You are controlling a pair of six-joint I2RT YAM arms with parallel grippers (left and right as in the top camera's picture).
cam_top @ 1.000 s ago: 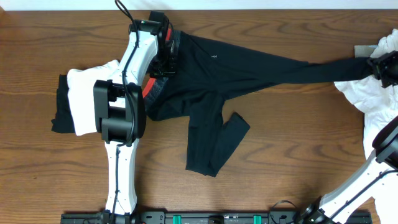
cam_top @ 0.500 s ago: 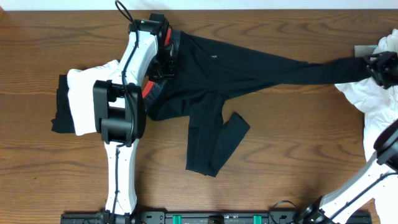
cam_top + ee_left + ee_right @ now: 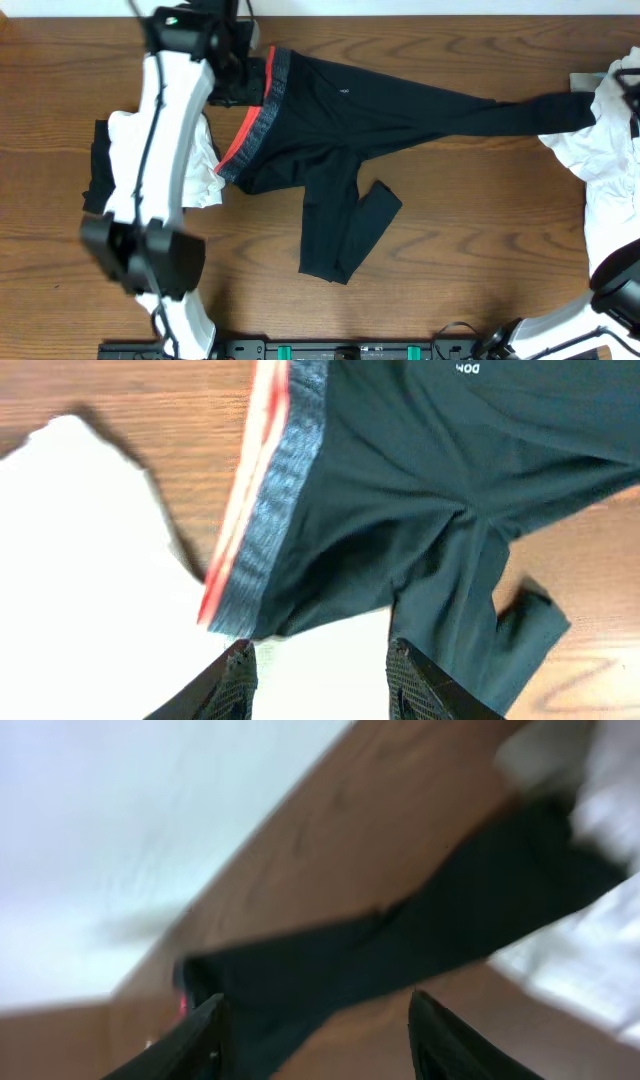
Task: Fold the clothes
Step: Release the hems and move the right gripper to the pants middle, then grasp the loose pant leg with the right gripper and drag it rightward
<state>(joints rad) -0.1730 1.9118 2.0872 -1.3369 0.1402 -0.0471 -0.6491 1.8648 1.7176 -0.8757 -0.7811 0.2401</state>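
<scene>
The clothes are chiefly long black trousers (image 3: 340, 110) lying flat across the table, grey-and-red waistband (image 3: 252, 122) at the left. One leg reaches right to the white garments (image 3: 610, 150); the other leg (image 3: 340, 230) bends toward the front. My left gripper (image 3: 320, 682) hangs open above the waistband (image 3: 270, 510) and a white garment (image 3: 90, 560), holding nothing. Its arm (image 3: 160, 170) is raised and blurred in the overhead view. My right gripper (image 3: 320, 1040) is open and empty, lifted above the far trouser leg (image 3: 420, 940).
A white garment (image 3: 130, 150) on top of another black one (image 3: 98, 180) lies at the left, partly under the left arm. The right arm's base (image 3: 615, 290) stands at the front right. A black rail (image 3: 330, 350) runs along the front edge.
The left gripper has let go of the waistband and lifted away toward the back left. The right gripper has opened, released the trouser leg's end and pulled off to the right.
</scene>
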